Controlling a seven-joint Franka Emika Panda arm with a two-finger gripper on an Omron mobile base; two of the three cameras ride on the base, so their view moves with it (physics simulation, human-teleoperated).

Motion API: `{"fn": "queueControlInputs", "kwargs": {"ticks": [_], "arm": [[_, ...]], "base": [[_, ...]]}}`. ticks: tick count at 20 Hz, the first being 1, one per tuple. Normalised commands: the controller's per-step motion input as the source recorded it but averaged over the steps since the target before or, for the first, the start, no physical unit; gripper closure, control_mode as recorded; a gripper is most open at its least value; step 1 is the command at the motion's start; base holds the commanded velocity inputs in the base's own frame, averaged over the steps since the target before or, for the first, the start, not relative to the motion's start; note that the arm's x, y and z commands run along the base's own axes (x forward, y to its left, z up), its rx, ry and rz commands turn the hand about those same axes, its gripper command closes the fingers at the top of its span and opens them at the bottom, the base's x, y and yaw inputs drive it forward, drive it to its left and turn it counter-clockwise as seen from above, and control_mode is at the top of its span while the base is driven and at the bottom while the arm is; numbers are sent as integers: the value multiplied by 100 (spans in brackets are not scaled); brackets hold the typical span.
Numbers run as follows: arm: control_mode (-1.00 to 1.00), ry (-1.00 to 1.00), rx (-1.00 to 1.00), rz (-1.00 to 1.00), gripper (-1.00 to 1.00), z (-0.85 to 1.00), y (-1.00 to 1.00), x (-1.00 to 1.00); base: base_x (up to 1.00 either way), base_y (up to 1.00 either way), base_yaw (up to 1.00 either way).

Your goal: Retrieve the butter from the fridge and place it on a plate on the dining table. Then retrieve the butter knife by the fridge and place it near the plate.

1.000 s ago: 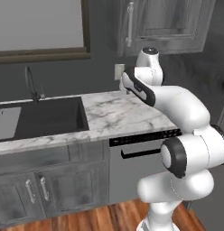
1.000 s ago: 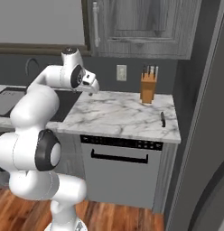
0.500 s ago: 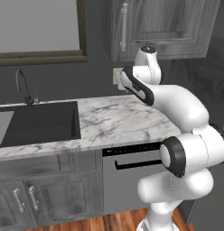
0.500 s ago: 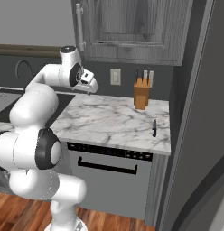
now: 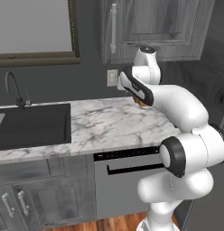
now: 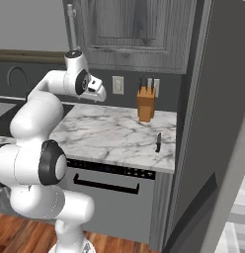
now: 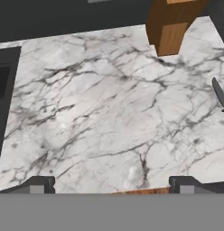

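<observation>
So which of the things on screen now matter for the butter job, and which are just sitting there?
For the job:
- butter knife, flat on the counter beside the fridge
- gripper, open, holding nothing

Lying about:
- knife block
- sink and tap
- dishwasher
- wall cabinets

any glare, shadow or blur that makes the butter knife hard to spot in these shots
Right base view: flat, even rendered light, no glare; the butter knife stands out dark on the pale marble counter beside the fridge. Hand view: sharp, but the frame's right edge crops the knife. Left base view: soft, and the arm blocks that end of the counter.
</observation>
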Motion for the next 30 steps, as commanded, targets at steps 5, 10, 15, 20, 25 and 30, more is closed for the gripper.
{"fn": "queueControlInputs", "kwargs": {"ticks": [5, 10, 15, 20, 25, 30], "arm": [[-100, 0, 0, 0, -100, -30, -31, 28], [-100, 6, 0, 0, -100, -40, -97, 27], [-100, 15, 0, -1, -100, -51, -100, 22], [-100, 17, 0, -1, -100, -81, -78, 26], [-100, 10, 0, -1, -100, -69, -68, 13], [-100, 6, 0, -3, -100, -45, -66, 15]], "base": [[0, 0, 0], [0, 0, 0], [0, 0, 0], [0, 0, 0], [0, 0, 0], [0, 0, 0]]}}
